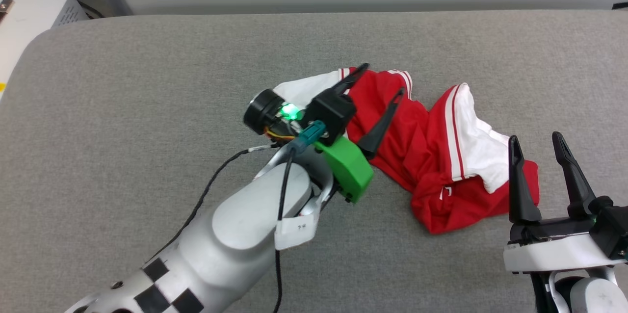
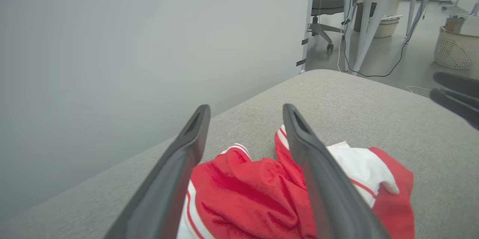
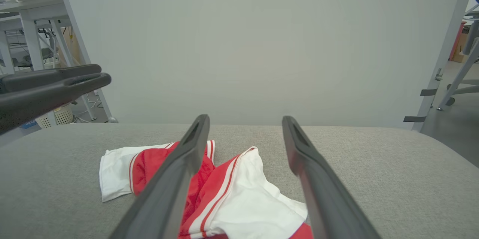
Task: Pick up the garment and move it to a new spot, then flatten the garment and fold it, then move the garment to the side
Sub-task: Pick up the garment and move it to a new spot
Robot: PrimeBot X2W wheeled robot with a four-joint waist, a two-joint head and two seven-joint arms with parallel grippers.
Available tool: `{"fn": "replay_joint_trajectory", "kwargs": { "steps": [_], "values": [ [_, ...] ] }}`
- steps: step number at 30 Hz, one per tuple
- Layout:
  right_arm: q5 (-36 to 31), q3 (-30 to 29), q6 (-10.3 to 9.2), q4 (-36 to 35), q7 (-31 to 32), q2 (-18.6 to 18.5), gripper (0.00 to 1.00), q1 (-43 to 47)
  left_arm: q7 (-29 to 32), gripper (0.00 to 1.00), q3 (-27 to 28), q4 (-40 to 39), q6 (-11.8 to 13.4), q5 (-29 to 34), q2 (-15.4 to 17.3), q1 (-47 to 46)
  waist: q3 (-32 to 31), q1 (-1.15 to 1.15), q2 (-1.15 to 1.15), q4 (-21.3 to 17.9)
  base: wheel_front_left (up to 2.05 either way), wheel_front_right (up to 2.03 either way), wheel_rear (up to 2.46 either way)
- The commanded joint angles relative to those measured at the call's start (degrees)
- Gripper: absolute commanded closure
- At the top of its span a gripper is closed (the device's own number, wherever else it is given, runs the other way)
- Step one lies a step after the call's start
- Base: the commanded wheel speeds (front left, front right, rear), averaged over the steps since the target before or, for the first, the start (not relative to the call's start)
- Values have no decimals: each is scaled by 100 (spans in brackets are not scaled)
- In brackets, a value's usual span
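- Red jersey cloth with white sleeves and red-and-white striped trim: the garment (image 1: 427, 156) lies crumpled in a loose heap on the grey fabric-covered bench (image 1: 147, 67), none of it lifted.
- One white sleeve pokes out at the garment's far left end; a second white sleeve panel sits on top towards its right end, with red cloth bunched between them.
- Left claw (image 1: 383, 78) hovers over the garment's left end, its two dark fingers spread wide with nothing pinched between them.
- Seen from the left wrist, that left claw (image 2: 246, 107) frames the rumpled garment (image 2: 243, 194), whose folds lie below and between the open fingers.
- Right claw (image 1: 535, 136) stands just beside the garment's right edge, its fingers roughly level, spread apart and empty.
- From the right wrist, the right claw (image 3: 245, 118) points across the garment (image 3: 232, 194) towards a plain pale partition (image 3: 254, 44) behind it.
- A green plastic housing (image 1: 348, 168) and a small green light (image 1: 290, 111) sit on the left wrist, just left of the garment.
- A black cable (image 1: 211, 190) trails down along the left forearm, away from the garment.
- Well beyond the garment, past the bench end, stand an office chair (image 2: 325, 3) and a white basket (image 2: 454, 48).
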Motion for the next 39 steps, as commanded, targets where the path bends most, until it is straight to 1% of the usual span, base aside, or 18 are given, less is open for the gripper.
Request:
{"fn": "replay_joint_trajectory", "kwargs": {
  "steps": [1, 5, 9, 13, 18, 23, 28, 32, 39],
  "values": [
    [-55, -20, -5, 20, -27, -6, 0, 105, -31, 0, 165, -155, 120, 176, 142, 281, -197, 0, 0, 213, 0, 0, 0],
    [-74, -34, -5, 47, -27, -6, 0, 164, -31, 0, 842, -624, 410, 553, 361, 813, -288, 0, 0, 315, 0, 0, 0],
    [-85, -40, -5, 65, -27, -6, 0, 213, -32, 0, 1546, -1000, 658, 922, 478, 1401, -358, 0, 0, 373, 0, 0, 0],
    [-96, -42, -5, 93, -27, -6, 0, 251, -32, 0, 2222, -1295, 797, 1255, 564, 2016, -423, 0, 0, 402, 0, 0, 0],
    [-121, -41, -5, 117, -27, -6, 0, 321, -32, 0, 3055, -1637, 850, 1592, 583, 2792, -508, 0, 0, 413, 0, 0, 0],
    [-143, -57, -5, 152, -27, -6, 0, 379, -32, 0, 3765, -1940, 791, 1889, 517, 3466, -576, 0, 0, 403, 0, 0, 0],
    [-136, -88, -5, 190, -27, -6, 0, 434, -32, 0, 4308, -2144, 578, 2157, 354, 4050, -653, 0, 0, 371, 0, 0, 0],
    [-94, -126, -5, 234, -27, -6, 0, 493, -32, 0, 4500, -2161, 332, 2351, 165, 4384, -730, 0, 0, 328, 0, 0, 0],
    [0, -156, -5, 295, -27, -6, 0, 634, -32, 0, 4764, -2182, -16, 2605, -140, 4686, -862, 0, 0, 240, 0, 0, 0]
  ]
}}
